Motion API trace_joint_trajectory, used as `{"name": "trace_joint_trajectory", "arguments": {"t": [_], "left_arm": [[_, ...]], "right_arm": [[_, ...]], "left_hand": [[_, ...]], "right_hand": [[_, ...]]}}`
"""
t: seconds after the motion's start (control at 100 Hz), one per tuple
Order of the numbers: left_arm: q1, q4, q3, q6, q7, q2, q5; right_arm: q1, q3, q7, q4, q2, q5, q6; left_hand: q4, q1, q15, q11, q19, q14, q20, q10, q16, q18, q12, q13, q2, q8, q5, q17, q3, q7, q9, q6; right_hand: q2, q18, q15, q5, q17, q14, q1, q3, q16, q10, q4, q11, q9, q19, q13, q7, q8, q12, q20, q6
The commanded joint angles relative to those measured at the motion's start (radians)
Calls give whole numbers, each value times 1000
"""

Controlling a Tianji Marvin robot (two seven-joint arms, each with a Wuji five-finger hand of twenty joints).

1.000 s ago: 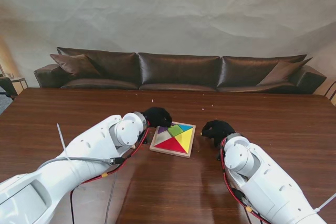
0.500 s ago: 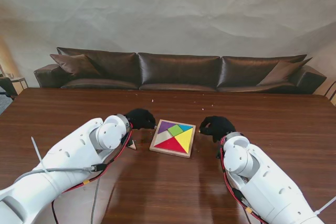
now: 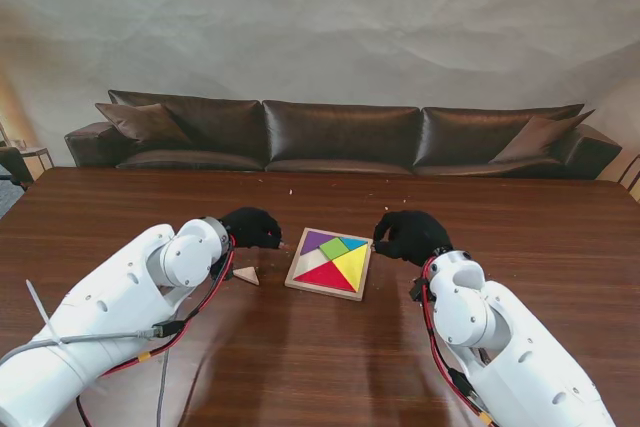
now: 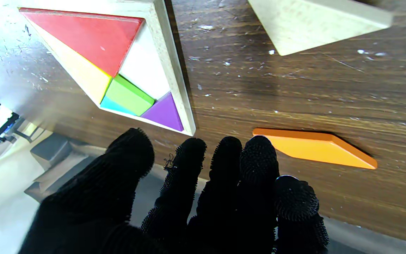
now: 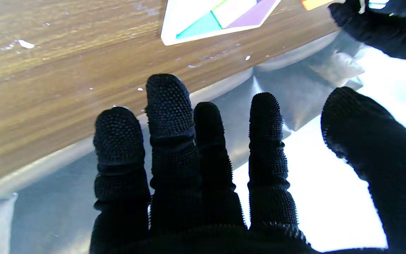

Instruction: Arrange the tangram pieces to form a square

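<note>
The left hand (image 4: 203,197) holds nothing, fingers (image 4: 259,158) pressed together, thumb apart; an orange piece (image 4: 315,148) lies just beside their tips. Past them sits the puzzle tray (image 3: 329,264) and a plain wooden triangle (image 3: 246,275). The right hand (image 5: 203,169) is spread and empty, the tray beyond its fingertips.

Stand view looks down from afar; both wrist views, close along fingers, share the tray (image 3: 329,287).
</note>
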Motion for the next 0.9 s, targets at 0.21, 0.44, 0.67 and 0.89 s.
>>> {"name": "trace_joint_trajectory", "arguments": {"t": [0.21,0.44,0.67,0.89], "left_arm": [[61,-78,-74,-2,-69,37,54],[115,-163,-128,-7,-141,69,175],[133,-186,-125,15,-170,83,272],[149,-195,-123,17,-169,88,319]], "right_arm": [[-100,36,10,-106,16,-20,-82],[-125,43,7,-118,17,-11,-120],[-127,46,4,-107,14,14,-126],[-129,50,4,-99,13,26,-124]], "left_hand": [[27,-32,-100,-72,-50,50,-42,-10,-42,-2,-89,-55,-34,1,-47,-82,-15,-22,-44,-18],[23,-73,-100,-125,-35,19,-38,-25,-31,-35,-157,-80,-86,-6,-86,-86,1,-38,-105,-19],[14,-115,-62,-117,-25,2,-20,-28,-11,-48,-158,-82,-138,6,-79,-83,35,-23,-117,-18],[7,-139,-88,-126,-37,5,-20,-53,-21,-52,-169,-105,-162,30,-99,-98,51,-12,-130,-49]], "right_hand": [[-7,16,-15,-2,-165,9,-15,-6,-3,-24,32,-20,1,-9,-48,-54,21,3,11,-27],[11,11,-16,-4,-164,6,-14,-9,-2,-20,36,-25,3,-8,-45,-75,23,3,18,-17],[20,10,-14,-3,-163,10,-13,-7,-1,-13,38,-25,1,-7,-43,-81,25,4,23,-4],[27,11,-13,-4,-160,8,-13,-6,-1,-9,39,-24,1,-6,-40,-86,25,3,25,3]]}}
